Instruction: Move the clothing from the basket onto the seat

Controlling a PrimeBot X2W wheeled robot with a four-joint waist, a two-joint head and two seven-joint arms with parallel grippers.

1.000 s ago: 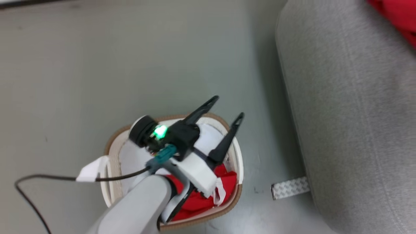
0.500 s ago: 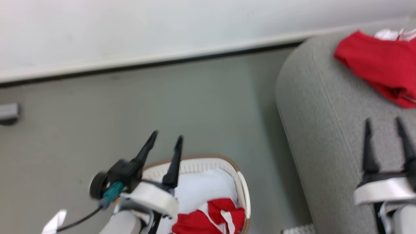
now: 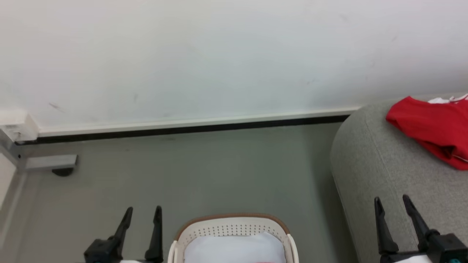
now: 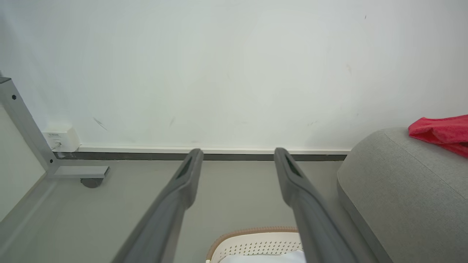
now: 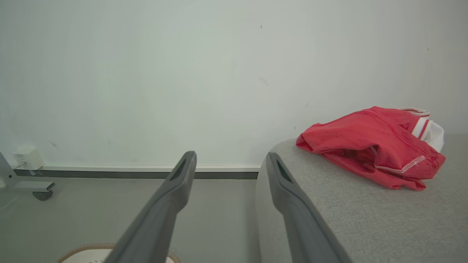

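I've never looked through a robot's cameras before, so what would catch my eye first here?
The bright red clothing lying crumpled on the grey seat at the right stands out against the pale wall. At the bottom middle sits the cream basket with its brown rim, a pale cloth inside. The left hand and right hand rise from the lower corners, both spread open and empty.

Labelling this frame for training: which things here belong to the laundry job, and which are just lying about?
Part of the job: red garment, grey sofa, laundry basket.
Just there: pale cloth in the basket, metal frame foot, white wall box.
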